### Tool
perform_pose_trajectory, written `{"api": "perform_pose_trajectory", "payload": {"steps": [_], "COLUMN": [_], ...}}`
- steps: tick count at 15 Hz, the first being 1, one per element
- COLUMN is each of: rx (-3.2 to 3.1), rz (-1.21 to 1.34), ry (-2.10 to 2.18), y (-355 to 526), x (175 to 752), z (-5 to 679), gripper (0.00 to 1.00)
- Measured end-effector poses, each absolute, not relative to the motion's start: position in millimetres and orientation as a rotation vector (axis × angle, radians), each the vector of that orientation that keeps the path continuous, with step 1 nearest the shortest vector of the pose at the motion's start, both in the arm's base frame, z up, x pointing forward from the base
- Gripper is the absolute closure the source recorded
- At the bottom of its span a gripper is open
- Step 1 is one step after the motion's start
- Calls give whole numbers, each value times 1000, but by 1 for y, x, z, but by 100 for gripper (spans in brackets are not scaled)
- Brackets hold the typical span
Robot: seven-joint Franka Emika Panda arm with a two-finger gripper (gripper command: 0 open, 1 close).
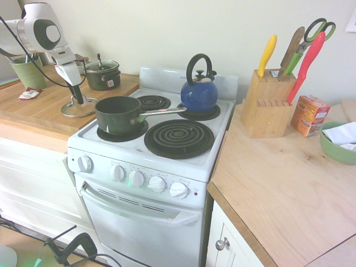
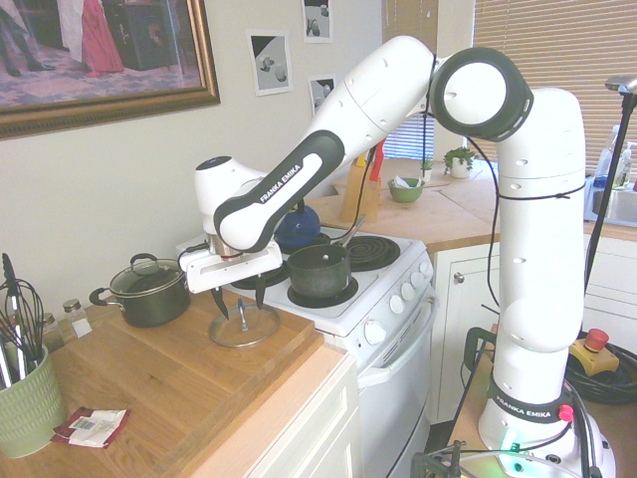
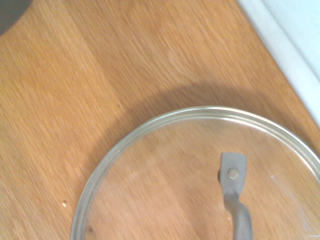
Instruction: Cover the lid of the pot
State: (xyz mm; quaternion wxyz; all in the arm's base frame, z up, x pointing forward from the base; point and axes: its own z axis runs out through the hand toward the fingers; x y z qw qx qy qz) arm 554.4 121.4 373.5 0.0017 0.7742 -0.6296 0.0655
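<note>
The gripper (image 2: 239, 297) stood open astride the glass lid (image 2: 244, 329)'s handle; closing off-centre risked tipping it.

The lid (image 3: 200, 170) runs off the wrist view's bottom edge, so only part of its rim shows there, and its handle (image 3: 235, 195) is cut off too. In the first exterior view the gripper (image 1: 79, 99) hides the lid's (image 1: 78, 108) handle. The green bowl (image 1: 336, 146) is cut by the right edge. The print on the orange box (image 1: 309, 114) and on the small pot's red label (image 1: 110, 83) is too small to read.
</note>
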Motion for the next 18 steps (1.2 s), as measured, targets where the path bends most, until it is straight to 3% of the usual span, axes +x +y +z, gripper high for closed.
{"api": "perform_pose_trajectory", "payload": {"steps": [18], "rx": [2450], "rz": [244], "ry": [-1992], "y": [119], "x": [558], "z": [377], "gripper": [100]}}
